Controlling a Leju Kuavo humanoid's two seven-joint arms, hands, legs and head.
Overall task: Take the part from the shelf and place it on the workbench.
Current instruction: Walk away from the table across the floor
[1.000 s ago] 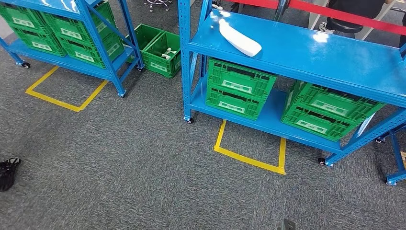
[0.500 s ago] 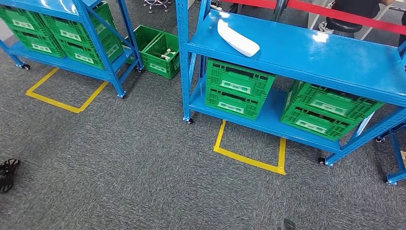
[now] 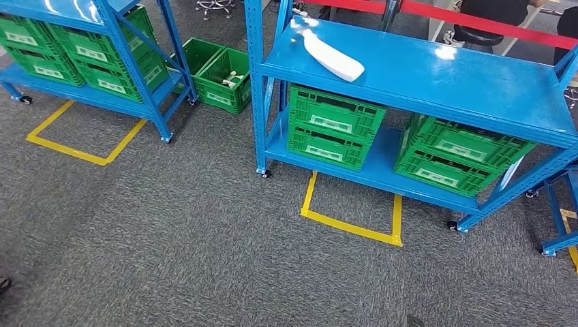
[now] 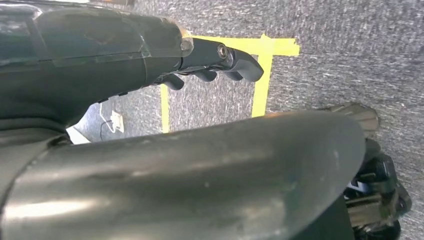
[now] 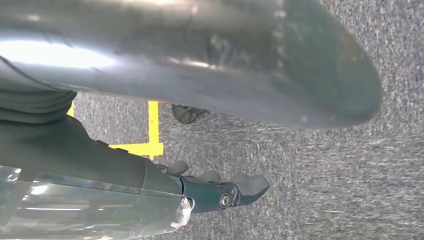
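A long white part [image 3: 332, 56] lies on the top board of the blue shelf [image 3: 443, 82] ahead of me, near its left end. Both my arms hang at my sides, far from the shelf. In the left wrist view my left hand [image 4: 215, 62] points down at the grey carpet with its dark fingers loosely bent and nothing in them. My right hand [image 5: 220, 190] hangs the same way in the right wrist view, and it holds nothing.
Green crates [image 3: 332, 127] [image 3: 463, 155] fill the shelf's lower board. A second blue shelf [image 3: 102, 41] with crates stands at the left, two green crates [image 3: 221, 75] on the floor between. Yellow tape squares [image 3: 351, 221] [image 3: 82, 136] mark the carpet. A red barrier [image 3: 477, 17] runs behind.
The whole picture has shifted a little left, so the camera has moved. The dark thing at the left edge has almost slipped out of the picture.
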